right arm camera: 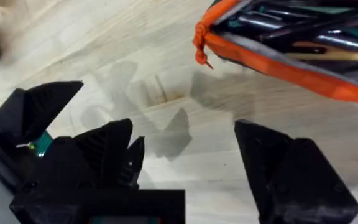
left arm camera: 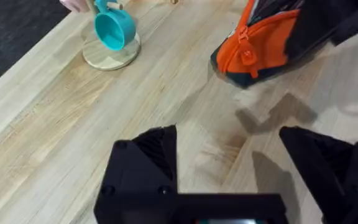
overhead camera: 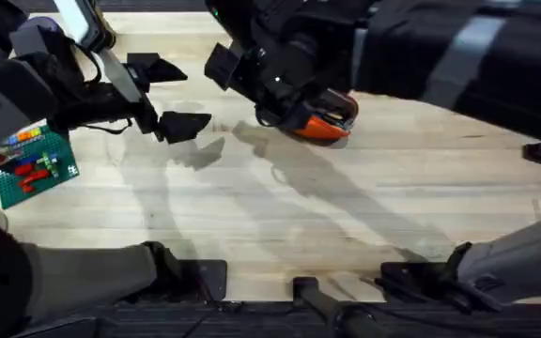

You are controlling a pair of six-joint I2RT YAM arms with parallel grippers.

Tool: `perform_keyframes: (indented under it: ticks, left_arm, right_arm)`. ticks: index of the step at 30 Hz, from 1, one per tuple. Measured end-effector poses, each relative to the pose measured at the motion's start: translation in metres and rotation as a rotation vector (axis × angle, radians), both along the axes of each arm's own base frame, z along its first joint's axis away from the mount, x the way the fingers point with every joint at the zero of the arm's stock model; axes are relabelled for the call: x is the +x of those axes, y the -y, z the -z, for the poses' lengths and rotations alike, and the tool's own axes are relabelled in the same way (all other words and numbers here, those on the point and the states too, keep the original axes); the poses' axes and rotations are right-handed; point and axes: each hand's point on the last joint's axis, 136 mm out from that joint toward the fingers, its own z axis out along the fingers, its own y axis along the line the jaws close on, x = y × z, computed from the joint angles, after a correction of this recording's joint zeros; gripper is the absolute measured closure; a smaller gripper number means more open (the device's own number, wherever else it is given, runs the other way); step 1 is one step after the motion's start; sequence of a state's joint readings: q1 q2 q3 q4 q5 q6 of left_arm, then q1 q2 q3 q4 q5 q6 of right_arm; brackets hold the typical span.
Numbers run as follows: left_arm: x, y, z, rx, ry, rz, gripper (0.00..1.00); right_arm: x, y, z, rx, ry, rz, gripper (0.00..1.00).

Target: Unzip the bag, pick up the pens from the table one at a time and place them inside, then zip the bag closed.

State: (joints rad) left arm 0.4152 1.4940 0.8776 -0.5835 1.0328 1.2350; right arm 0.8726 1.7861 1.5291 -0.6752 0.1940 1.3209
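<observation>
Pens (right arm camera: 303, 28) lie inside the unzipped bag (left arm camera: 260, 53); both end effectors (left arm camera: 229, 158) (right arm camera: 185, 155) gape empty, zipping remains.

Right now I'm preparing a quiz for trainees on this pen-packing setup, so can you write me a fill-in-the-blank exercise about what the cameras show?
1. The bag is mainly ____ in colour.
2. In the right wrist view, the bag's top is ____, with pens lying inside.
3. The left end effector has its jaws ____ above the table.
4. In the left wrist view, a ____ cup hangs above a round wooden disc.

Missing words: orange; open; open; teal
</observation>
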Motion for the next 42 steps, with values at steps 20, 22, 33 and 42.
perform_keyframes:
  ticks: [20, 22, 33, 42]
  left_arm:
    - [0.000, 0.000, 0.000, 0.000, 0.000, 0.000, 0.008]
    - [0.000, 0.000, 0.000, 0.000, 0.000, 0.000, 0.008]
    - [0.000, 0.000, 0.000, 0.000, 0.000, 0.000, 0.008]
    - [0.000, 0.000, 0.000, 0.000, 0.000, 0.000, 0.008]
  right_arm:
    - [0.030, -0.011, 0.021, -0.059, 0.106, -0.012, 0.004]
    - [0.032, -0.009, 0.020, -0.074, 0.119, -0.010, 0.004]
    - [0.045, -0.012, 0.043, -0.118, 0.144, 0.004, 0.005]
    - [0.054, -0.011, 0.044, -0.130, 0.183, 0.028, 0.005]
